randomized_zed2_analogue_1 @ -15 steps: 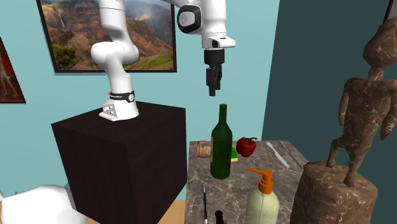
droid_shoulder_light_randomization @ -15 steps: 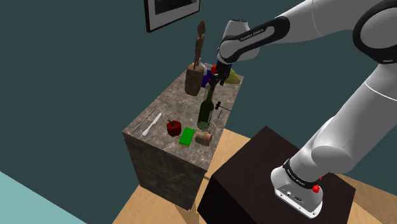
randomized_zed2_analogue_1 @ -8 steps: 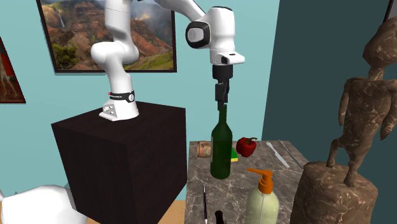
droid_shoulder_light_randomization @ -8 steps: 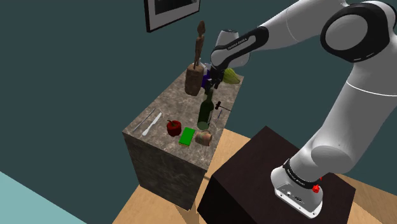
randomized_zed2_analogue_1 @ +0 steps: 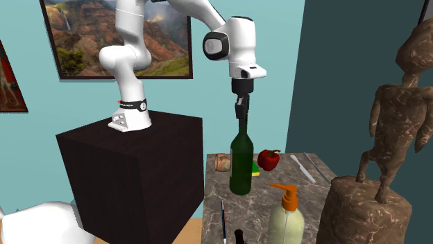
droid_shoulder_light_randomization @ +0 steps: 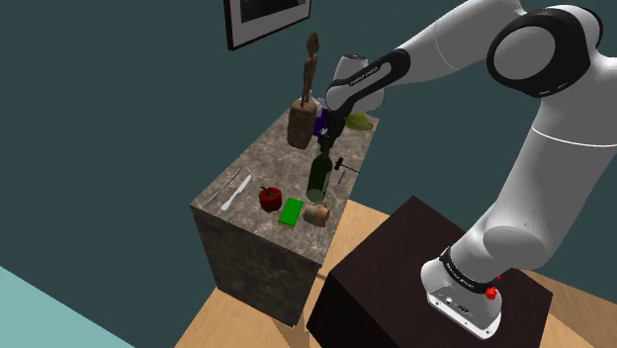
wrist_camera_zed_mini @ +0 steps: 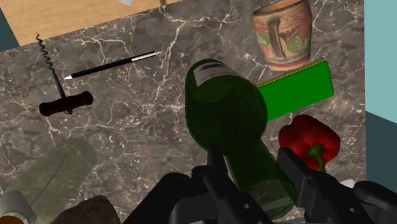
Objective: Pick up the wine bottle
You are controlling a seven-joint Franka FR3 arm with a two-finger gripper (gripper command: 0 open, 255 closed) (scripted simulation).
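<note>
gripper (wrist_camera_zed_mini: 250, 156): fingers apart, straddling wine bottle (wrist_camera_zed_mini: 226, 108) neck | risk: off-centre close tips it, or slick neck slips on lift

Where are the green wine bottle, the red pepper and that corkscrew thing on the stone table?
wine bottle (randomized_zed2_analogue_1: 241, 166): second exterior view, on its green body.
red pepper (randomized_zed2_analogue_1: 268, 161): second exterior view, on its red flesh.
corkscrew (wrist_camera_zed_mini: 65, 104): wrist view, on its dark handle.
</note>
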